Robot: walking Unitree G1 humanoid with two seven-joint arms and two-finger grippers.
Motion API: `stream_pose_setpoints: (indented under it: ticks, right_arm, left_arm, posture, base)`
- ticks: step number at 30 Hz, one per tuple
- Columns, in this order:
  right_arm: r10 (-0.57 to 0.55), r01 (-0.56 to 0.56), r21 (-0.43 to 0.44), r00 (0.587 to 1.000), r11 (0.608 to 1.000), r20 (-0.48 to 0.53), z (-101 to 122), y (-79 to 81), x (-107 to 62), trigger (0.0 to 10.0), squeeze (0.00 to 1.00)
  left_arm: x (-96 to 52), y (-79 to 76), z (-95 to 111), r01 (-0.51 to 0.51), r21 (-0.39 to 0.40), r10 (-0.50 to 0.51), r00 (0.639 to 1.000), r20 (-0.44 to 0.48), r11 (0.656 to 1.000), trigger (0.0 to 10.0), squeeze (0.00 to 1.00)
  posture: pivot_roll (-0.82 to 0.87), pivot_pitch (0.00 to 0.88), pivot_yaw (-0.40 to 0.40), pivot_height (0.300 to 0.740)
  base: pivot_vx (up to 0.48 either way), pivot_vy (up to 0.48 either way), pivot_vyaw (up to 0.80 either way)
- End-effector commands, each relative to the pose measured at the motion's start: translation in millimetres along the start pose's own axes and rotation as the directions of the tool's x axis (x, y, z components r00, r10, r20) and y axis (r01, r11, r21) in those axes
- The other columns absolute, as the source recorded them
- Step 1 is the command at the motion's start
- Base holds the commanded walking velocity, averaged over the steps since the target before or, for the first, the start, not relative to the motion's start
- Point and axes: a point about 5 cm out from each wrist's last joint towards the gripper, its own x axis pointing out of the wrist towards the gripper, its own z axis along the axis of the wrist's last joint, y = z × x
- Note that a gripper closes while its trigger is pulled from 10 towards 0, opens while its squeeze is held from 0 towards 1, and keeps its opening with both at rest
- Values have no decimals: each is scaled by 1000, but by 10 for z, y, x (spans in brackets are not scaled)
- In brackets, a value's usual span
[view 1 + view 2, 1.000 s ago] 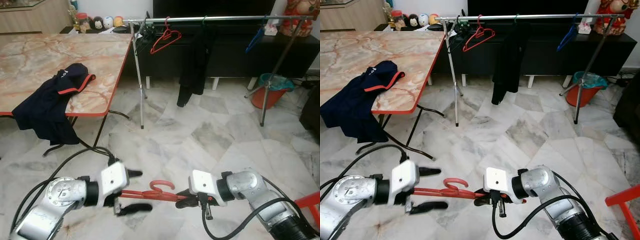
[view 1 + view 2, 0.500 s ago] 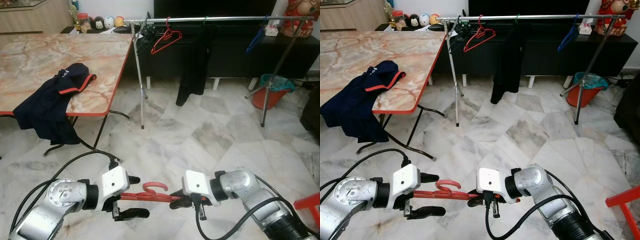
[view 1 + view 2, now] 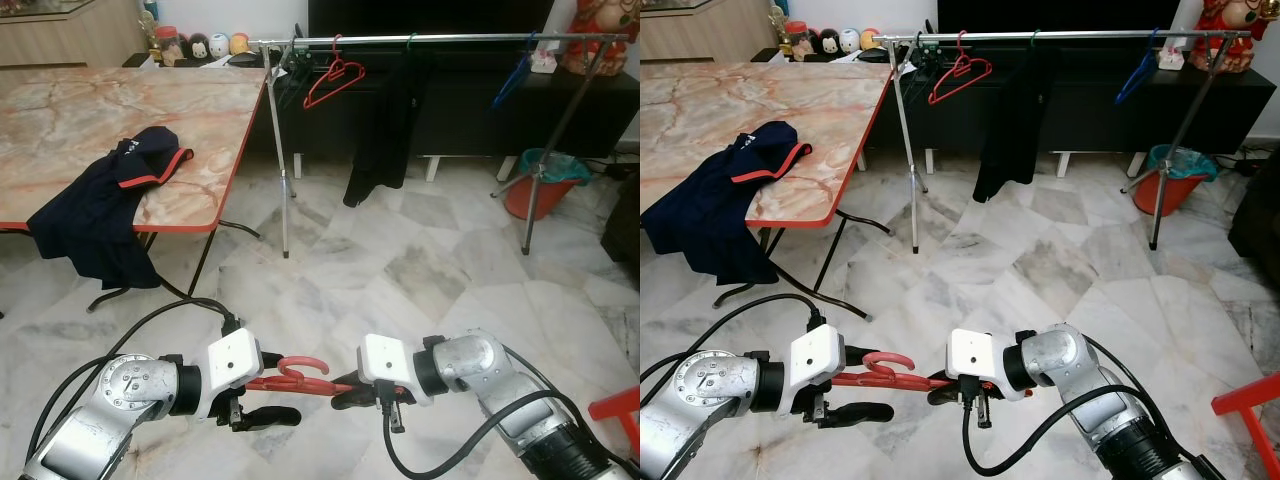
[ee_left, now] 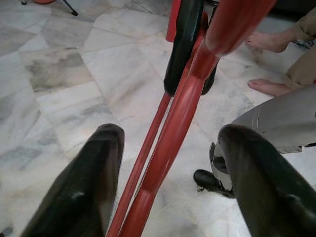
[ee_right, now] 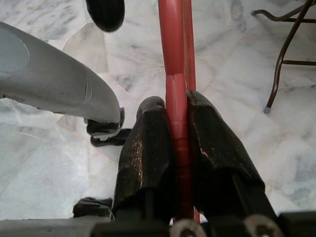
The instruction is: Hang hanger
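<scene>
Hanger (image 3: 290, 378), red plastic, held low over the marble floor (image 3: 420, 270) between the two arms, well short of the rail (image 3: 440, 39). Right end effector (image 5: 177, 148) clenched on one arm of the hanger, pads pressed against both sides of the red bar. Left end effector (image 4: 168, 168) released, black fingers (image 4: 84, 192) spread to either side of the other end, not touching it.

Likely light and stiff, with smooth, somewhat slippery bars; thin enough to flex or twist if pinched far from the middle. Best taken near the neck below the hook, or kept on a straight bar as now, with a firm squeeze against swivelling.

Long axis roughly level, running across the body from left arm to right arm. Hook (image 3: 303, 366) near the left end effector, curling upward and away from the robot, toward the rail.

Rail far ahead and much higher, already carrying another red hanger (image 3: 332, 80), a dark garment (image 3: 385, 130) and a blue hanger (image 3: 510, 78). Dark shirt (image 3: 105, 205) draped over the edge of the surface (image 3: 200, 110) at left. Still to be done, judging by this: walk forward, raise, hook over.
</scene>
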Motion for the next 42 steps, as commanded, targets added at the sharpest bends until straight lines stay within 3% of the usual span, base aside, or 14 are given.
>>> stream_pose_setpoints:
  ticks: [1, 5, 42]
  right_arm:
    - [-14, 14, -27, 1000, 1000, 17, 80, -44, -10, 10000, 0]
    - [-14, 14, -26, 1000, 1000, 20, 84, -43, 3, 10000, 0]
    - [-42, 42, -9, 999, 999, 33, 44, -70, -7, 10000, 0]
  left_arm:
    - [23, 2, 19, 11, 6, -11, 1000, -8, 1000, 667, 0]
    - [33, -1, 25, 12, 6, -12, 1000, -3, 1000, 0, 0]
    - [58, -10, 31, 24, 18, -24, 1000, 2, 1000, 0, 0]
  posture:
    - [4, 23, -2, 740]
    - [5, 24, -3, 740]
    - [6, 15, -3, 740]
  base:
    - [0, 0, 0]
    - [0, 0, 0]
    - [0, 0, 0]
